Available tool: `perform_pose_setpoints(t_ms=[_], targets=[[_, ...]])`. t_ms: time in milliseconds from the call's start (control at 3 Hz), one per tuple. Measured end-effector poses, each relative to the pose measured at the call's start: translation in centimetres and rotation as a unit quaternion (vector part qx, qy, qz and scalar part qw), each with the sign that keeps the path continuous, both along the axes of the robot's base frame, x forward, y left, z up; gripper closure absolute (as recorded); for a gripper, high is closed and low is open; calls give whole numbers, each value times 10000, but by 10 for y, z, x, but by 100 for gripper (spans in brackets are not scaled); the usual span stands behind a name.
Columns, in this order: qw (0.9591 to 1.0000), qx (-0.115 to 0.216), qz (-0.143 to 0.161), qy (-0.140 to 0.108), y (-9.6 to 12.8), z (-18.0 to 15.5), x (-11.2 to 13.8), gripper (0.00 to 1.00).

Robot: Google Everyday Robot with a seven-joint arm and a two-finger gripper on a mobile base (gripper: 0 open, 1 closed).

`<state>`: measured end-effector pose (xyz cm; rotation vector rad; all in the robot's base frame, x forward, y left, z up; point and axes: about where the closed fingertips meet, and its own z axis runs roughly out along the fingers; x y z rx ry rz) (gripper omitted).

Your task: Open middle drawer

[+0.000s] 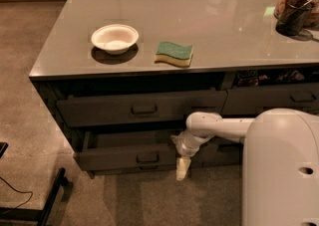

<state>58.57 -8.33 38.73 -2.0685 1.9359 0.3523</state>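
Pull looks half done: middle drawer [124, 158] sits partly out at 7 o'clock. Gripper [183, 169] hangs off its 3 o'clock end, fingers wide, empty. Next probably keeps pulling from there.

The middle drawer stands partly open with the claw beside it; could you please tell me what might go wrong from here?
1. The claw hangs at the right end of the middle drawer front, well off its centre handle; a pull from there might slip off or skew the drawer.
2. The arm reaches in close by that corner, so moving away carelessly could nudge the drawer back in.
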Motion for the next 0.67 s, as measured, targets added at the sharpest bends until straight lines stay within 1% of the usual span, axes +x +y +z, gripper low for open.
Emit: perform_pose_setpoints(t_ms=[333,667], targets=[[9993,-104,37,353,-4,6,-31,0],[9975,-206,92,666,-5,26,-55,0]])
